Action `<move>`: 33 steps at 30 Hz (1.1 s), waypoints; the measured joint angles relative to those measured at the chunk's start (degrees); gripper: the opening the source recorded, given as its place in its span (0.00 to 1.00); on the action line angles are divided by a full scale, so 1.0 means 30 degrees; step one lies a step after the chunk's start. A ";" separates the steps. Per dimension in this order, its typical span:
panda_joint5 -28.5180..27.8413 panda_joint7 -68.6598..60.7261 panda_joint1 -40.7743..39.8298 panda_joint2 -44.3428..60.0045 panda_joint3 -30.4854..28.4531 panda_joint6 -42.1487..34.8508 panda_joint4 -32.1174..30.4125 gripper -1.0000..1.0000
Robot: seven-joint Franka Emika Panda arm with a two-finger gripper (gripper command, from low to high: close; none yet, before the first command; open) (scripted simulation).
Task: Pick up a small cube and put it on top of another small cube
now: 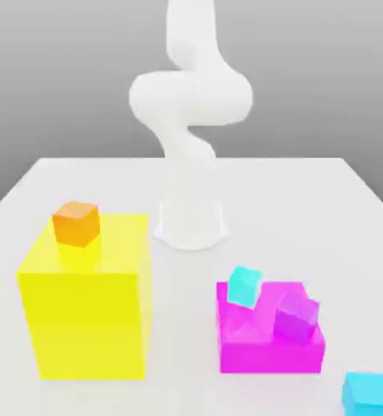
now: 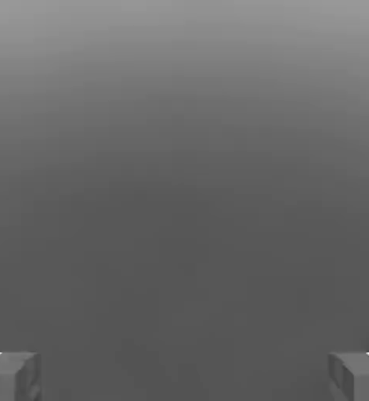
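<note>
Jaws stand wide apart, holding nothing. One small cyan cube sits tilted on the magenta block, beside the purple cube; the other cyan cube rests on the surface near that block. Risk: the tilted cube may slip during grasping.

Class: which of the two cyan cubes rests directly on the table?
The cyan cube at the exterior view's lower right; the other cyan cube sits on the magenta block.
</note>
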 joint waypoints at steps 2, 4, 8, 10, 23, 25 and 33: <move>0.0417 -0.1548 0.0974 0.1478 -0.0398 0.0355 0.0091 0.50; 0.0801 -0.3010 0.1900 0.2890 -0.0769 0.0694 0.0178 0.50; 0.1739 -0.6031 0.3342 0.5690 -0.1141 0.1355 0.0352 0.50; 0.2178 -0.7518 0.3996 0.7087 -0.1244 0.1671 0.0444 0.50; 0.2714 -1.5549 0.6777 1.5925 -0.0177 0.4012 0.0945 0.50; 0.2210 -1.6373 0.7026 1.7218 0.0003 0.4422 0.1003 0.50; -0.0202 -1.8078 0.8016 2.2393 0.0271 0.6887 0.1502 0.50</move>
